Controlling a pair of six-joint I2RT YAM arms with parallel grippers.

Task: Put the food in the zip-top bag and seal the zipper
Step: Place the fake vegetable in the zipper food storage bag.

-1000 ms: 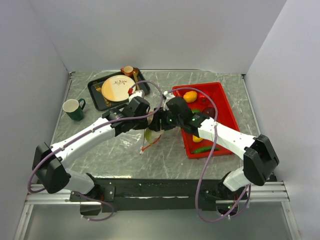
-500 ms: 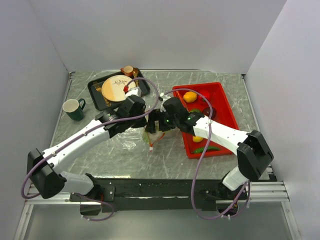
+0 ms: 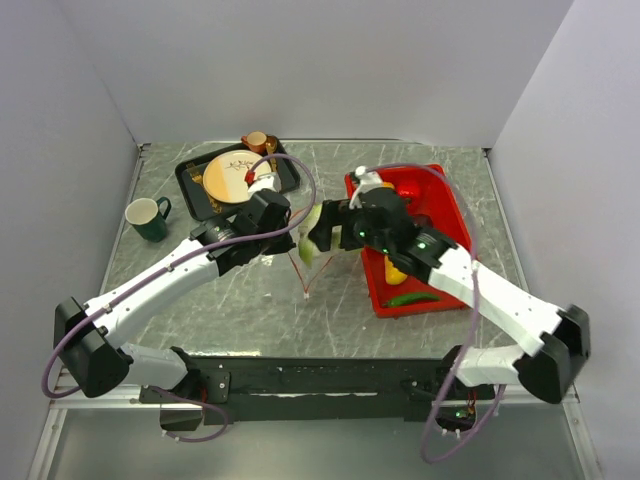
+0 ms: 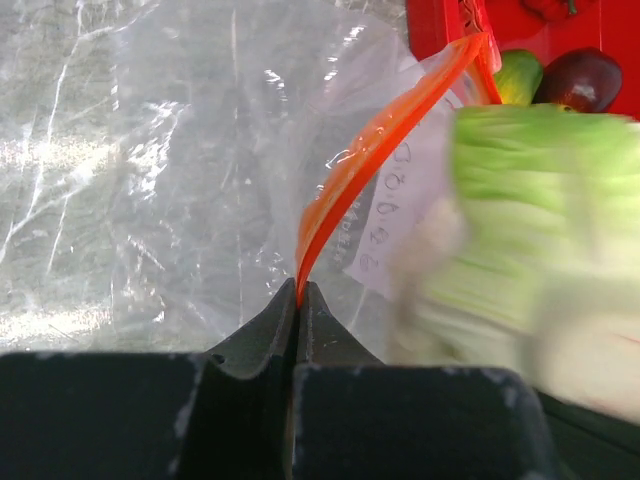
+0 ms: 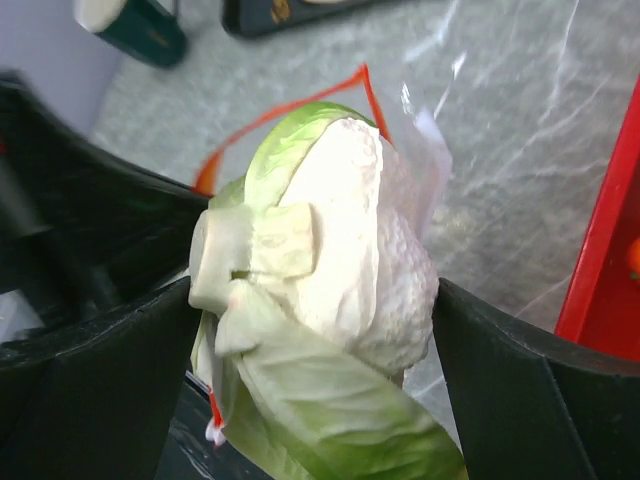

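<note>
The zip-top bag (image 3: 305, 268) hangs clear and crinkly from my left gripper (image 4: 300, 292), which is shut on the middle of one side of the orange-red zipper (image 4: 372, 150). A white-green cauliflower (image 5: 330, 230) sits at the bag's mouth between the widely spread fingers of my right gripper (image 5: 315, 300), which is open. In the top view the cauliflower (image 3: 314, 232) lies between both grippers. It is blurred in the left wrist view. More food lies in the red tray (image 3: 450, 215): a green chili (image 3: 410, 298), a yellow mango (image 3: 395, 270) and a dark purple fruit (image 4: 585, 80).
A black tray with a round beige plate (image 3: 235, 175) and a brown cup (image 3: 257, 141) stands at the back left. A dark green mug (image 3: 148, 217) is at the left. Grey walls close in the marbled table on three sides.
My right gripper has spread its fingers wide around the cauliflower, and its arm has swung out to the right. The left gripper has held the zipper throughout, a little farther back.
</note>
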